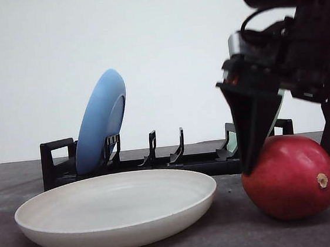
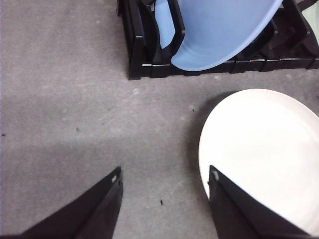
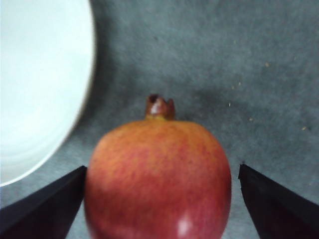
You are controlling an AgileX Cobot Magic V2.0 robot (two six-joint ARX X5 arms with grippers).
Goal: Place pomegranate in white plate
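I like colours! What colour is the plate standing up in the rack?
Light blue plate, clearest in the front view.

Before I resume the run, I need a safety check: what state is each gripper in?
Left gripper: open, holding nothing, over bare table beside the white plate.
Right gripper: open, fingers on either side of the pomegranate, not yet clamped.
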